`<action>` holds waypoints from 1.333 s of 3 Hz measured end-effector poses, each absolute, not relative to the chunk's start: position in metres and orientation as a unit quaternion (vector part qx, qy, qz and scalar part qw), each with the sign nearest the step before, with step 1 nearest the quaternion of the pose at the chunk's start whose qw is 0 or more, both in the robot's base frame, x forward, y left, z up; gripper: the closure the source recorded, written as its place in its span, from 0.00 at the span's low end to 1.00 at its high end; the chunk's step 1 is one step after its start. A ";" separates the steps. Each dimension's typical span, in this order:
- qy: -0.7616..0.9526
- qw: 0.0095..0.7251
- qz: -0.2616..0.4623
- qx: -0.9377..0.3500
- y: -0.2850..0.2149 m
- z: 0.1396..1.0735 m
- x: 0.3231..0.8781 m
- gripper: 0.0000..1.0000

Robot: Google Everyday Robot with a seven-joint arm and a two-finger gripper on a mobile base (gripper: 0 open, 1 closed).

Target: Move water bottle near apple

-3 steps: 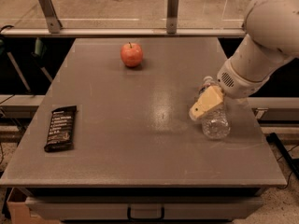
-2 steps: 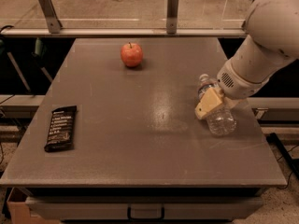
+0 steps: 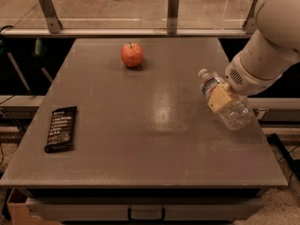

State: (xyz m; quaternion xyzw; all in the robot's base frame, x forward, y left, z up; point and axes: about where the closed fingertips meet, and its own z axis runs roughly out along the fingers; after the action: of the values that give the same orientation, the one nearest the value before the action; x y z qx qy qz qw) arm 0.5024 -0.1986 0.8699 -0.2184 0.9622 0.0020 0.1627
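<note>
The water bottle (image 3: 236,115), clear with a white cap and a red-and-white label band, lies tilted at the right side of the grey table (image 3: 154,139), cap pointing up-left. My gripper (image 3: 221,100) comes in from the right and is shut across the bottle's middle. One tan finger (image 3: 217,96) shows in front of the bottle; the other is hidden behind it. The red-orange apple (image 3: 132,55) stands at the far centre-left of the table, well apart from the bottle and gripper.
A black snack bar (image 3: 61,128) lies flat near the table's left edge. A rail with metal posts (image 3: 173,11) runs along the far side. The white arm (image 3: 269,41) reaches in over the right edge.
The gripper has shifted right and slightly up, and the bottle has moved with it, its base now nearer the right edge. The apple and snack bar have not moved.
</note>
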 end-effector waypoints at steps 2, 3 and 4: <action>0.951 0.210 -0.063 -0.218 -0.230 0.913 0.504 1.00; 0.942 0.235 -0.066 -0.231 -0.215 0.922 0.523 1.00; 0.931 0.245 -0.052 -0.267 -0.179 0.929 0.556 1.00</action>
State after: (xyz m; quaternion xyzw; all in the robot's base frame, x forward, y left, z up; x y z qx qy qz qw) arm 0.5560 -0.1789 0.9290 -0.2669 0.9306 -0.0521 0.2450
